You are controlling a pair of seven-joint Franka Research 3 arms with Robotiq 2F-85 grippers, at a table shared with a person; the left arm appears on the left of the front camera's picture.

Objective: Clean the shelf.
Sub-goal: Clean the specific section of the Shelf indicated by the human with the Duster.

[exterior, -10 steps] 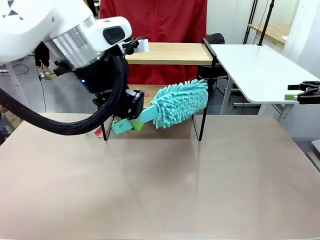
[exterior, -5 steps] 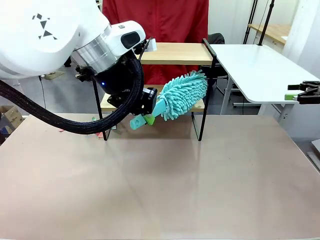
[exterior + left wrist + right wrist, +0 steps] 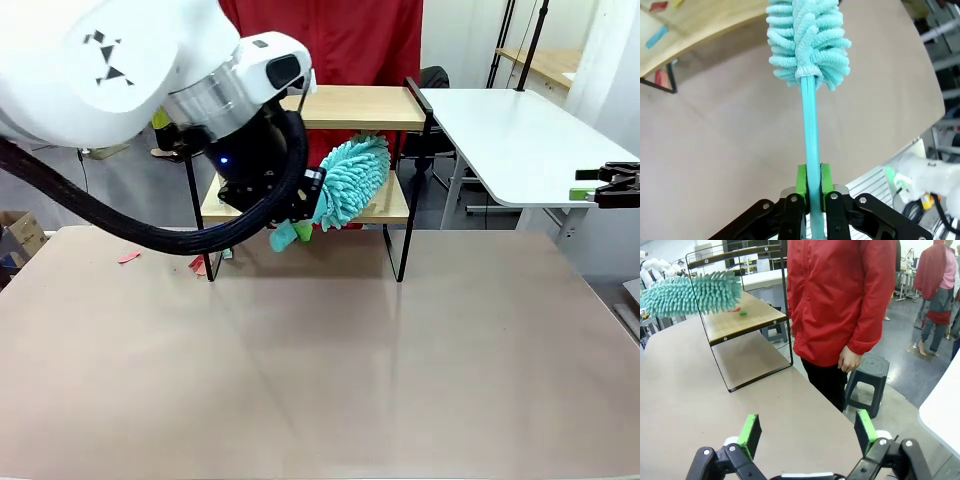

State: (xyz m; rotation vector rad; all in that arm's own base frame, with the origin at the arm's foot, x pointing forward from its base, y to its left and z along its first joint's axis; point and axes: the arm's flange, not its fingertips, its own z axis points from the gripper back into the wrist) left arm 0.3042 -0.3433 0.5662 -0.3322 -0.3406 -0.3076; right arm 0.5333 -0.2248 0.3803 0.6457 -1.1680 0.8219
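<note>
**Left arm had duster inside shelf, right arm idle**

Left gripper [image 3: 812, 175] was clamped on the teal handle of the duster [image 3: 807, 45], green pads tight on both sides of the stick. In the front view the duster [image 3: 350, 180] angled from the wrist toward 1 o'clock, with its fluffy head in the gap between the two boards of the shelf [image 3: 350, 107], over the lower board. I couldn't tell whether the head touched the wood.

The shelf stood at 12 o'clock on the table [image 3: 320, 350], at the far edge. The person [image 3: 350, 40] in a red jacket stood right behind it.

In the right wrist view a red and a green scrap [image 3: 742, 312] lay on the lower board, at 3 o'clock from the duster head. A red scrap [image 3: 129, 257] lay on the table at 9 o'clock from the shelf.

Right gripper [image 3: 807, 432] had its jaws wide apart with nothing between them. It was parked at 3 o'clock in the front view [image 3: 600, 187], well apart from the shelf.
</note>
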